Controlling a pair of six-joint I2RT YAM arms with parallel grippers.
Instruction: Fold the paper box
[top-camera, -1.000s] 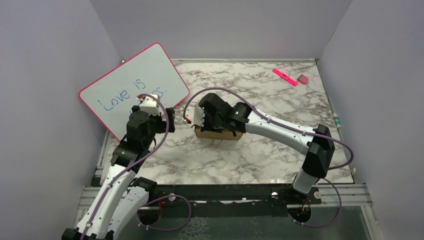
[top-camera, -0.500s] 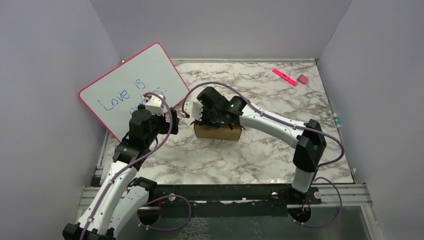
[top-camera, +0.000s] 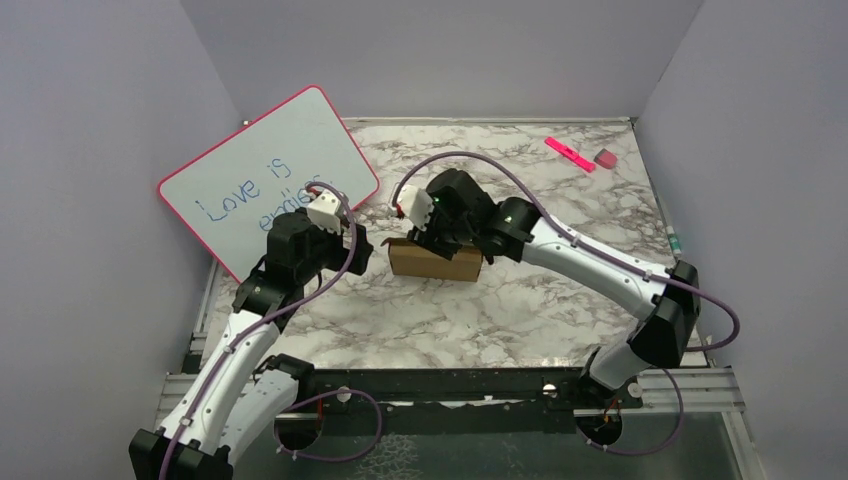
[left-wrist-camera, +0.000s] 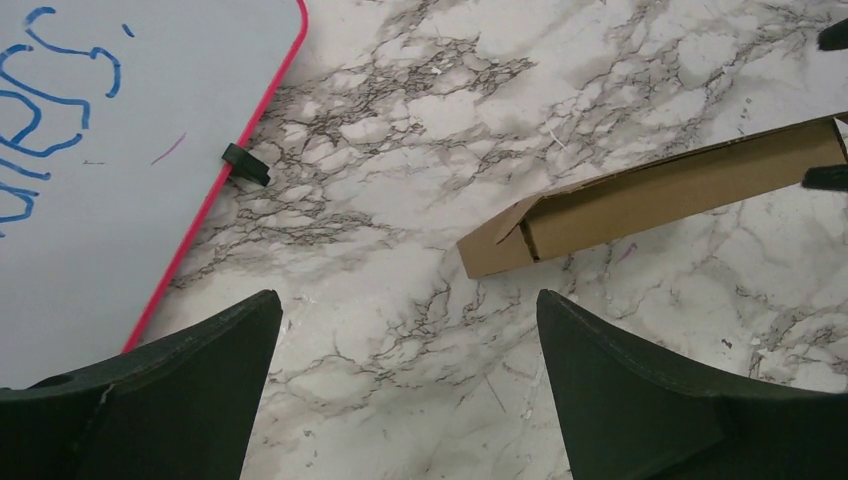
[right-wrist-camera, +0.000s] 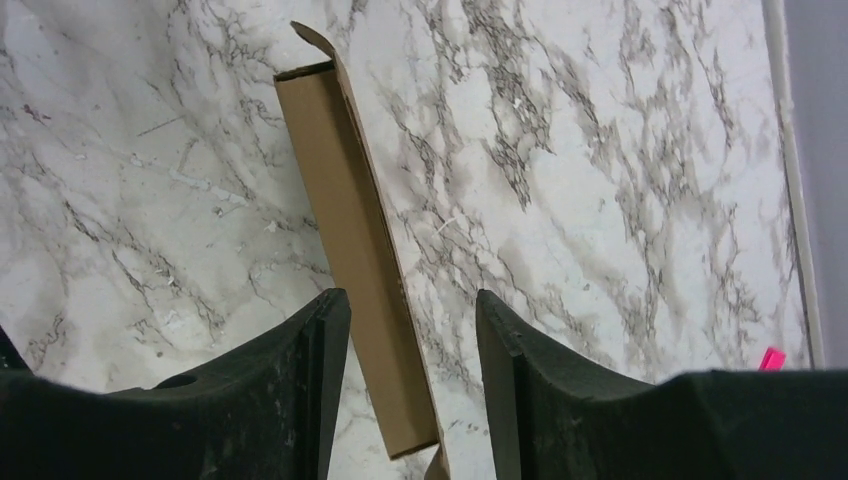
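The paper box (top-camera: 436, 262) is a partly open, flat brown cardboard box standing on its long edge on the marble table (top-camera: 520, 310). My right gripper (top-camera: 432, 238) hangs just above it. In the right wrist view the box (right-wrist-camera: 355, 240) runs between the open fingers (right-wrist-camera: 412, 297), with a gap on each side. My left gripper (top-camera: 352, 250) is left of the box and wide open with nothing between its fingers. In the left wrist view (left-wrist-camera: 408, 300) the box's end (left-wrist-camera: 660, 195) lies ahead and to the right.
A pink-framed whiteboard (top-camera: 265, 175) with blue writing leans at the back left, close to my left arm; its edge and a black clip (left-wrist-camera: 245, 165) show in the left wrist view. A pink marker (top-camera: 570, 154) and an eraser (top-camera: 605, 158) lie at the far right.
My right gripper has opened from shut and shifted right over the box, its elbow swinging out to the right. The left gripper has moved slightly towards the box.
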